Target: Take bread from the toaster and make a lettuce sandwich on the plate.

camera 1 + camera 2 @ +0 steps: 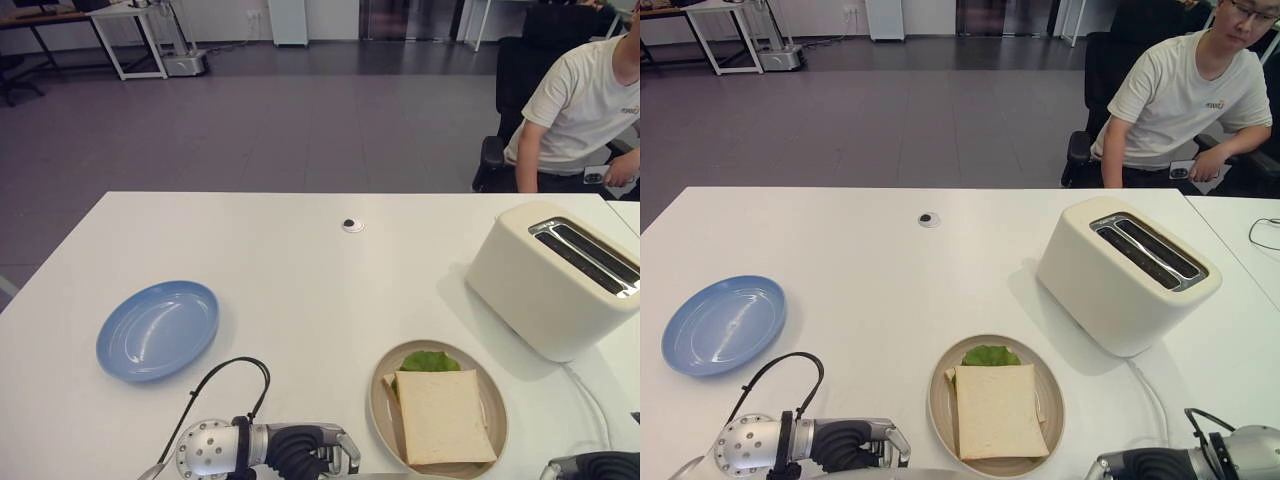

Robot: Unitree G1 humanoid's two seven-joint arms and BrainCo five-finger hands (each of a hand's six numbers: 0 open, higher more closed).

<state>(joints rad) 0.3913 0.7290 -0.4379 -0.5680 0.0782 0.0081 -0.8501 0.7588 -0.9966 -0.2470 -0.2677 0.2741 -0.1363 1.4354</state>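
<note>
Sandwich: square white bread slice [998, 410] lying over a green lettuce leaf [990, 355] on the round beige plate [1050, 395], 6 o'clock on the white worktop [890, 270].
Toaster: cream two-slot toaster [1110, 290], 3 o'clock.
Hands: left hand [845, 445] at 7 o'clock, right hand [1160, 467] at 5 o'clock; left closed and empty, grip cannot be told for the right.

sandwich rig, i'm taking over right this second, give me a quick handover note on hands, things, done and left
Left hand: low at the table's near edge, left of the beige plate, touching no task thing.
Right hand: at the near right corner, cut by the frame edge; grip cannot be told.
Things: top bread slice lies over lettuce on the plate, and a lower slice peeks out at the left. The toaster stands to the right; its slots look empty.
Done: sandwich appears assembled.
Left: probably nothing; perhaps square the slices.
</note>
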